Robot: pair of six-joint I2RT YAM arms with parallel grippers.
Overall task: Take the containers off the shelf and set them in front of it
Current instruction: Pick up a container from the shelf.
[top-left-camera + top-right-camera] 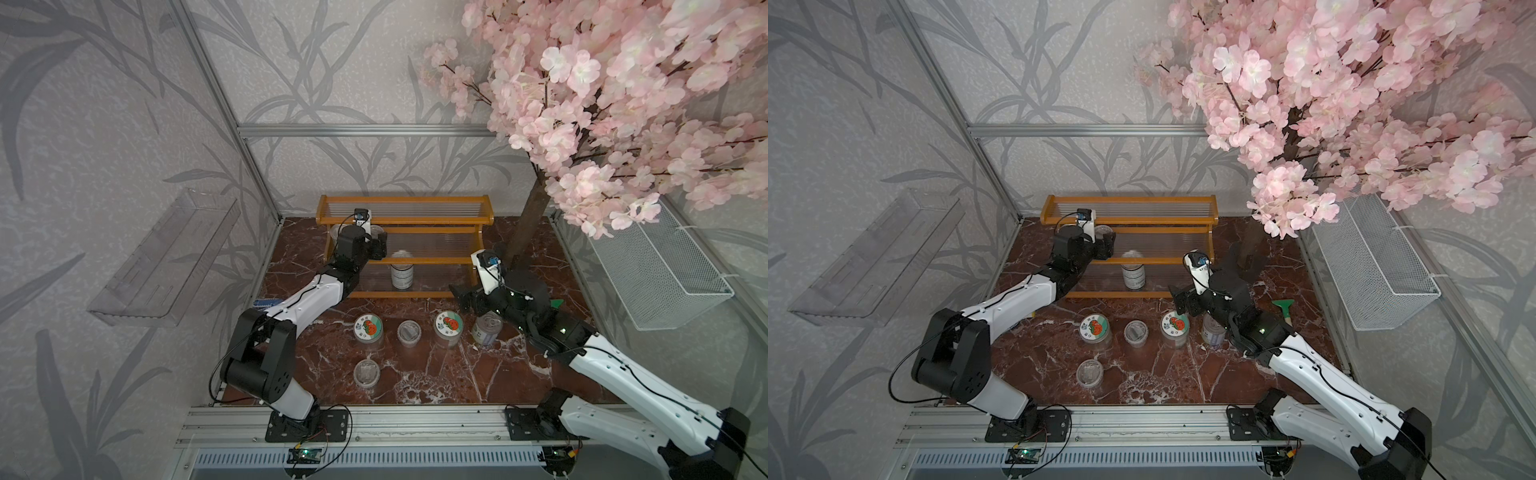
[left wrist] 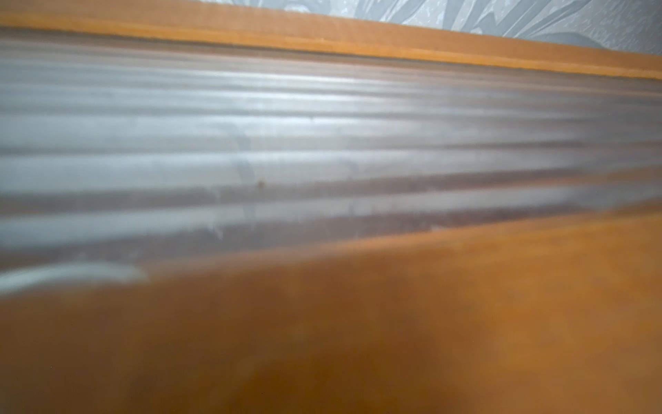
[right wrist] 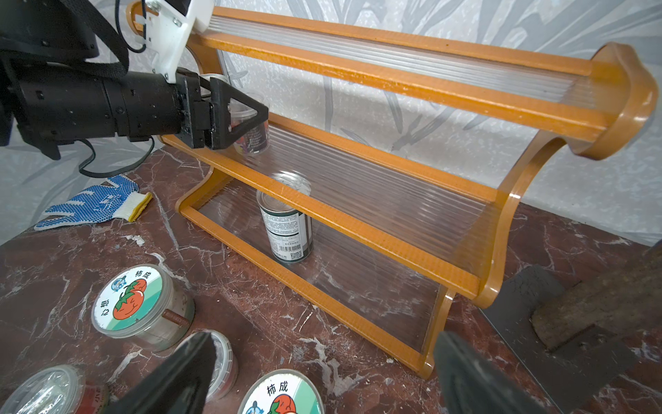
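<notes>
The left pincer (image 3: pixel 250 120) is clenched on a clear cup (image 3: pixel 255 140) at the middle tier of the shelf (image 1: pixel 403 220), toward its 9 o'clock end. The right pincer (image 3: pixel 324 338) is spread wide and grips nothing, hovering over the table (image 1: pixel 436 374) at the shelf's 5 o'clock. A tin (image 1: pixel 402 274) stands on the bottom tier.
</notes>
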